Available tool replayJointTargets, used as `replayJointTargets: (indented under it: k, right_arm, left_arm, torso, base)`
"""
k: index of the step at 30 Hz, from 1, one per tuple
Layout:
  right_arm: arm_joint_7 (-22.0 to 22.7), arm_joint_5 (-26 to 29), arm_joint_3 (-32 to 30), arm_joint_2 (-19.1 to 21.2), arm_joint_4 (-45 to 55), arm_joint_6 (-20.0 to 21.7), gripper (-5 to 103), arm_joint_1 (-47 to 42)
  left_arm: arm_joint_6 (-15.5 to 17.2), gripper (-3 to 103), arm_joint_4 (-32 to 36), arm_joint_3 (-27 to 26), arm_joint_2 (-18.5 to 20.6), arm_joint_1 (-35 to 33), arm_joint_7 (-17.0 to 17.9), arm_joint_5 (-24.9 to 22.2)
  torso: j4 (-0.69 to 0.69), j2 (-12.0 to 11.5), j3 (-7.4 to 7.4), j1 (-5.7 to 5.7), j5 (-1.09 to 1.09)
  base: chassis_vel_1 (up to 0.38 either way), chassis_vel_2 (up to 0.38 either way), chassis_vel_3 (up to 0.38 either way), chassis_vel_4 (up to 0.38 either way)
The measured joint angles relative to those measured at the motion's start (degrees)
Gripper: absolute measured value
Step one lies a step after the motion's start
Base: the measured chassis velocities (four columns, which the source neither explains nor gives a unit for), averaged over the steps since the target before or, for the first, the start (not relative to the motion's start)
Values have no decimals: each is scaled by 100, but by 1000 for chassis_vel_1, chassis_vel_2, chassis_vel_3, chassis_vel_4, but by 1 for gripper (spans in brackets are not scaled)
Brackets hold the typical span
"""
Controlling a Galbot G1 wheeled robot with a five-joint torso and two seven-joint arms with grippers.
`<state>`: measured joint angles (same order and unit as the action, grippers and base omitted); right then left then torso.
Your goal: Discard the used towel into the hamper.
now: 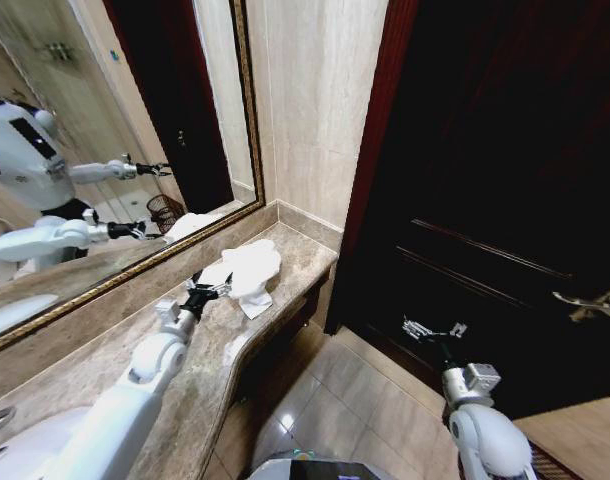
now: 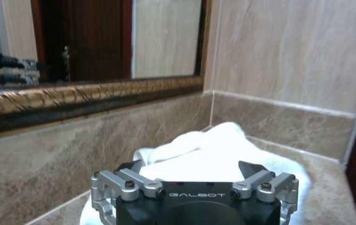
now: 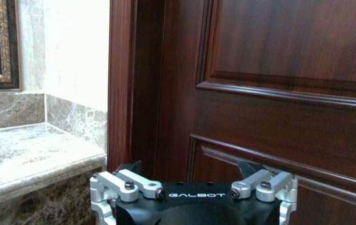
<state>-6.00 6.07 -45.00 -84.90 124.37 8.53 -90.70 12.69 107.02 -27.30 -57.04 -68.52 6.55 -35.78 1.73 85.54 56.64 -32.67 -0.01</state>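
Beside the towel (image 1: 248, 272), left tool (image 1: 217, 289) open.

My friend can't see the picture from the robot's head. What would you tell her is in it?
A white towel lies crumpled on a marble counter under a mirror, with the left end effector, open, right beside it. The right end effector, open, hangs before a dark wooden door.
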Motion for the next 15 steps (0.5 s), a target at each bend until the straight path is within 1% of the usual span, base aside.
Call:
replayJointTargets:
  k: [1, 2, 4, 5, 6, 10, 12, 13, 14, 15]
  right_arm:
    - [0, 0, 0, 0, 0, 0, 100, 0]
    - [5, -31, 2, -34, 0, 1, 100, 2]
    - [7, -91, 8, -112, -20, -8, 100, 1]
    - [7, -91, 8, -112, -20, -8, 100, 1]
    - [7, -127, 17, -164, -40, -24, 100, -2]
    - [23, -158, 27, -218, -45, -46, 100, 1]
    - [41, -158, 23, -230, -31, -49, 100, 1]
    - [43, -158, 5, -231, -19, -58, 100, -9]
    - [43, -158, 5, -231, -19, -58, 100, -9]
    - [44, -156, -7, -231, -14, -65, 100, -17]
  left_arm:
    - [0, 100, 0, 0, 0, 0, 0, 0]
    - [55, 100, -118, 118, 0, 183, 97, -4]
    - [180, 100, -307, 305, 12, 497, 253, -15]
    - [180, 100, -307, 305, 12, 497, 253, -15]
    - [274, 100, -434, 426, 38, 686, 308, -45]
    - [375, 100, -649, 592, 63, 953, 347, -104]
    - [545, 100, -697, 660, 64, 1077, 365, -227]
    - [689, 100, -716, 713, 64, 1164, 417, -349]
    - [689, 100, -716, 713, 64, 1164, 417, -349]
    - [759, 100, -740, 751, 63, 1211, 437, -388]
  torso:
    - [0, 0, 0, 0, 0]
    - [1, 0, 0, 0, -1]
    - [-1, 0, 0, 0, 1]
    - [-1, 0, 0, 0, 1]
    - [-1, 0, 0, 0, 1]
    - [1, 0, 0, 0, 1]
    - [1, 0, 0, 0, 1]
    - [1, 0, 0, 0, 1]
    - [1, 0, 0, 0, 1]
    - [1, 0, 0, 0, 1]
  base:
    - [0, 0, 0, 0]
    - [0, 0, 0, 0]
    - [0, 0, 0, 0]
    - [0, 0, 0, 0]
    - [0, 0, 0, 0]
    - [0, 0, 0, 0]
    - [0, 0, 0, 0]
    - [0, 0, 0, 0]
    - [0, 0, 0, 0]
    - [0, 0, 0, 0]
